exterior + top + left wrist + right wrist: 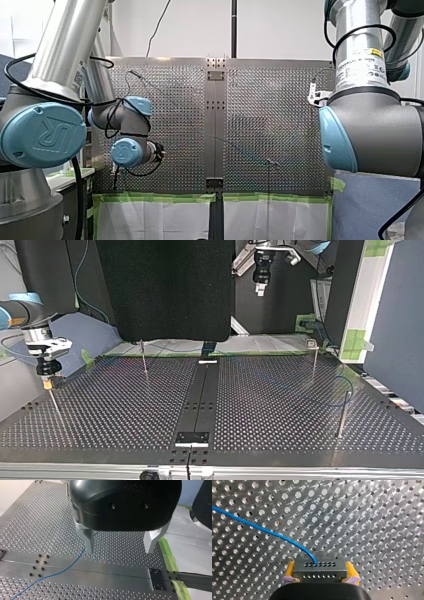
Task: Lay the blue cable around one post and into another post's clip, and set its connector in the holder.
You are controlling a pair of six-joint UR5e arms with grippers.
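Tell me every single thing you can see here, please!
table: one, silver, full of holes, under everything.
centre rail: one, dark, down the table's middle.
posts: four in the top view, thin, metal, standing apart.
green tape: strips, green, along the table's edge.
blue cable: one, blue, lying across the table into the connector.
connector: one, grey, between yellow pads.
arms: two, silver with blue caps, at the front view's sides.
left gripper: black, metal fingers, open above the cable.
right gripper: yellow pads, shut on the connector.

My left tool [119, 551] hangs spread wide; my right tool [320, 565] grips the connector [319, 572].
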